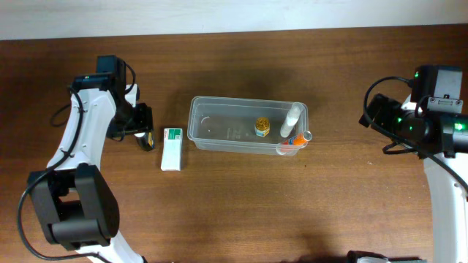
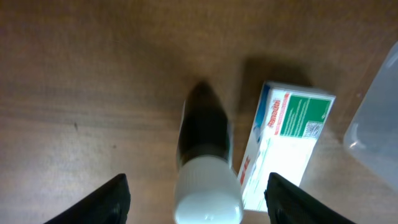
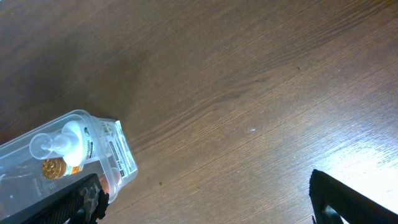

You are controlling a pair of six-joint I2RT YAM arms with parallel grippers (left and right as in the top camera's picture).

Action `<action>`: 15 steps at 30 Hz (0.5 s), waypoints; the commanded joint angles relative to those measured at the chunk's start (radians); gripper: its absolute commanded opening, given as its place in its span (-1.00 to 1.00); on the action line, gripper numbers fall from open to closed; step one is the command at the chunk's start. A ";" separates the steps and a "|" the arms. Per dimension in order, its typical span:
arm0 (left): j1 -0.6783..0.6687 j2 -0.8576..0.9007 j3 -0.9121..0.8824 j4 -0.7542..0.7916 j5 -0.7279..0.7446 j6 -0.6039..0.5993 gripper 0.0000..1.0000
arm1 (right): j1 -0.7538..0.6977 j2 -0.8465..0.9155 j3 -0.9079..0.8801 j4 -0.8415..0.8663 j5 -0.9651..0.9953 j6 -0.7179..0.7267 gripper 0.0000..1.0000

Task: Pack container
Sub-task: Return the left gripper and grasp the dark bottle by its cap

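Left gripper (image 2: 198,180) hovering over wooden table (image 2: 74,74), jaws spreading wide, gripping nothing. Dark bottle with white cap (image 2: 202,143) sitting between its fingers, touching neither. White-and-green box (image 2: 289,140) lying flat just beside bottle, on side toward table centre. Beyond box, clear container (image 1: 212,120) standing mid-table, near box but apart. Inside, toward its right end: yellow-lidded jar (image 1: 262,126), white bottle (image 1: 292,117) leaning, orange item (image 1: 291,142) partly hidden. Right gripper (image 3: 204,180) hanging over table well right of container, jaws gaping wide, holding nothing.
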 commanded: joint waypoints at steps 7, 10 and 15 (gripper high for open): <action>0.003 0.003 -0.021 0.026 0.015 0.046 0.16 | -0.003 0.001 0.007 0.000 0.002 0.005 0.97; 0.000 0.005 -0.024 0.026 0.015 0.046 0.14 | -0.003 0.001 0.007 0.000 0.002 0.005 0.97; 0.000 0.005 -0.027 0.026 0.015 0.046 0.01 | -0.003 0.001 0.007 0.000 0.002 0.005 0.97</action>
